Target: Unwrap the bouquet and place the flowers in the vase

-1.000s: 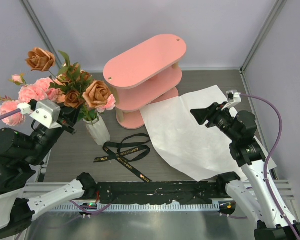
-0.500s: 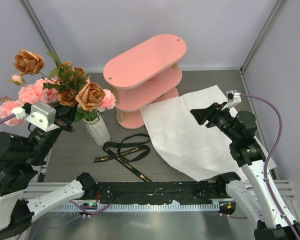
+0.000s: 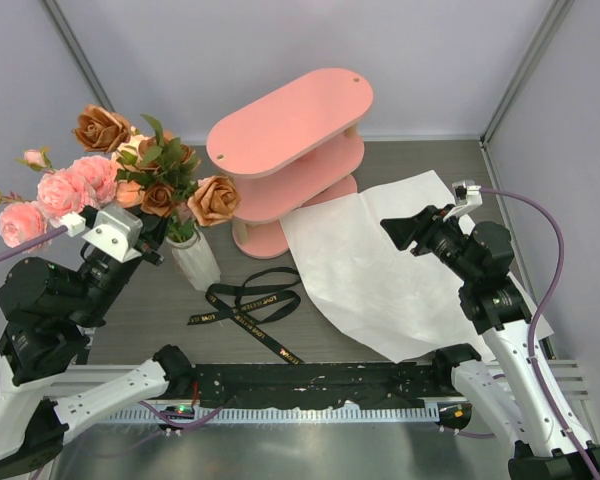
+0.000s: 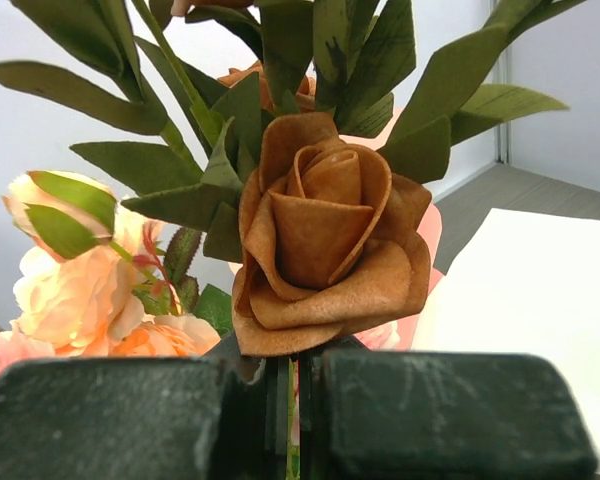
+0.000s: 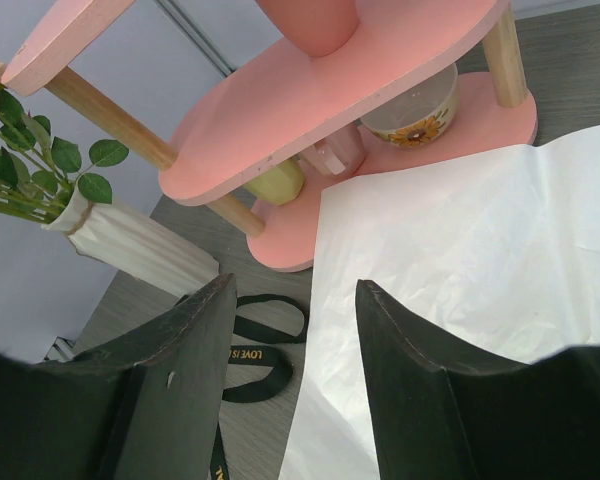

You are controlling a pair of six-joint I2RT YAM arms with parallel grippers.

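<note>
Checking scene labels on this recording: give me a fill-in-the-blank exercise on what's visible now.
The left pincer is ____ on the flowers. The right pincer hangs ____ over the white paper. The vase stands beside the ____ shelf.
Missing: shut; open; pink.

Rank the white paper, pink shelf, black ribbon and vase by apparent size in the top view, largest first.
1. white paper
2. pink shelf, though it stands taller, nearer the camera
3. black ribbon, counting its sprawl
4. vase
</note>
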